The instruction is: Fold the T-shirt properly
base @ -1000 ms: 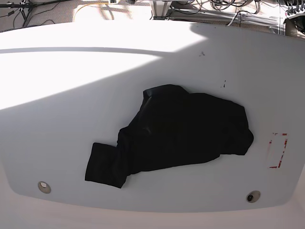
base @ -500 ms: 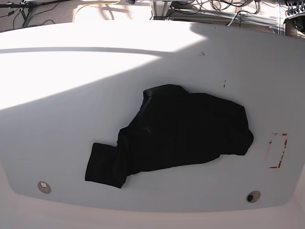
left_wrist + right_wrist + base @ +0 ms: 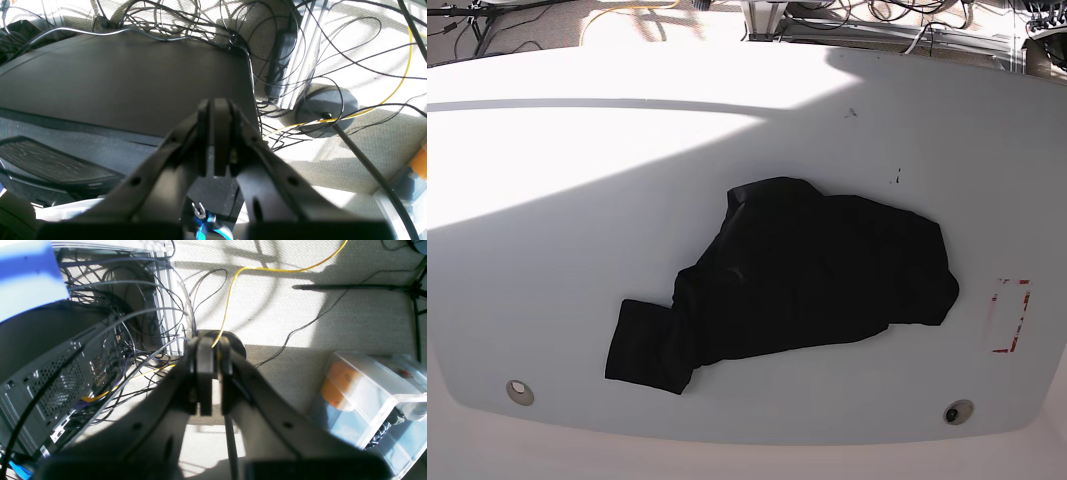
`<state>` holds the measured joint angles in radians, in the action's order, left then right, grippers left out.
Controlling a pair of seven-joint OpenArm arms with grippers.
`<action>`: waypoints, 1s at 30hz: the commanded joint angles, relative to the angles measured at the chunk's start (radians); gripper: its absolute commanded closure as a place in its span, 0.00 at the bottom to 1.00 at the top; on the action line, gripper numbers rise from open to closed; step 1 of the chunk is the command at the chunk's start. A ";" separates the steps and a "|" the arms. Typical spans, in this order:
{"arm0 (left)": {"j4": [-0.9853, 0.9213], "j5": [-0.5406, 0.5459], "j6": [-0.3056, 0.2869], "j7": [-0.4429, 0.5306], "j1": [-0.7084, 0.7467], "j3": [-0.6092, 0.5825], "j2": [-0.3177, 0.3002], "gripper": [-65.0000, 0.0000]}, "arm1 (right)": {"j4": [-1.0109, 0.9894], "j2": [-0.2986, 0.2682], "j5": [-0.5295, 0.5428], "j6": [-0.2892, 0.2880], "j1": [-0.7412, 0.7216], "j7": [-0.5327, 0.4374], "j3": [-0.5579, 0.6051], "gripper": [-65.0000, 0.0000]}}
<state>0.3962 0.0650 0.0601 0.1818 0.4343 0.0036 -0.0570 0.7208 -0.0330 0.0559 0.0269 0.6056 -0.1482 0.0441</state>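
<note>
Cables [image 3: 206, 23] and a dark panel [image 3: 116, 80] lie beyond the left gripper [image 3: 217, 140], jaws pressed together, empty. Beyond the right gripper [image 3: 210, 376], likewise closed and empty, runs a yellow cable [image 3: 230, 296]. Base view: T-shirt [image 3: 797, 285] crumpled on the white table [image 3: 577, 200], neither gripper near it.

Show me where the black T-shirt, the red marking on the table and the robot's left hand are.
T-shirt [image 3: 817, 280]: base view, middle of the crumpled cloth.
Red marking [image 3: 1010, 316]: base view, centre of the outlined rectangle.
Left hand [image 3: 217, 110]: left wrist view, tips of its shut fingers.

White table [image 3: 547, 200]; crumpled black T-shirt [image 3: 807, 285] on it, right of centre.
</note>
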 commanded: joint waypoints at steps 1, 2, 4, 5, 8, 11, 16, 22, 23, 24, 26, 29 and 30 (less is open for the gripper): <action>0.006 -0.006 0.004 -0.001 0.031 -0.003 -0.006 0.98 | 0.010 -0.009 0.000 -0.009 0.033 0.000 0.000 0.97; 0.016 -0.006 0.004 0.000 0.035 -0.005 -0.007 0.98 | 0.013 -0.011 0.002 -0.017 0.031 0.001 -0.002 0.97; 0.028 -0.006 0.003 0.000 0.042 -0.004 -0.008 0.98 | 0.015 -0.014 0.003 -0.017 0.036 0.002 -0.003 0.97; 0.036 -0.006 0.003 -0.003 0.046 -0.004 -0.010 0.98 | 0.017 -0.015 0.002 -0.017 0.041 0.002 -0.003 0.97; 0.067 -0.007 0.003 -0.008 0.061 -0.004 -0.018 0.98 | 0.030 -0.021 0.003 -0.017 0.059 0.003 -0.003 0.97; 0.115 -0.005 0.004 -0.014 0.086 -0.003 -0.029 0.98 | 0.055 -0.026 0.004 -0.018 0.087 0.003 -0.005 0.97; 0.215 -0.007 0.000 -0.007 0.153 -0.002 -0.037 0.99 | 0.137 -0.030 0.000 -0.012 0.146 -0.002 -0.005 0.97; 0.275 -0.007 0.000 0.008 0.202 -0.001 -0.038 0.99 | 0.198 -0.029 0.000 -0.013 0.188 -0.002 -0.007 0.97; 0.299 -0.009 0.001 0.015 0.227 -0.004 -0.039 0.99 | 0.236 -0.030 0.000 -0.013 0.213 -0.001 -0.007 0.97; 0.323 -0.010 0.003 0.023 0.252 -0.007 -0.040 0.99 | 0.274 -0.031 -0.001 -0.013 0.238 -0.001 -0.007 0.97; 0.341 -0.009 0.003 0.024 0.266 -0.008 -0.041 0.99 | 0.299 -0.033 0.000 -0.014 0.253 0.001 -0.007 0.97; 0.369 -0.008 0.001 0.026 0.291 -0.006 -0.044 0.99 | 0.335 -0.037 -0.001 -0.012 0.278 0.000 -0.006 0.97; 0.380 -0.008 0.001 0.026 0.299 -0.006 -0.045 0.99 | 0.347 -0.039 -0.001 -0.012 0.286 0.000 -0.005 0.97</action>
<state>0.7502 0.0566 0.0559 0.1959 0.6991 -0.0055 -0.0925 1.0359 -0.0624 0.0559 0.0116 0.8429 -0.1482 0.0399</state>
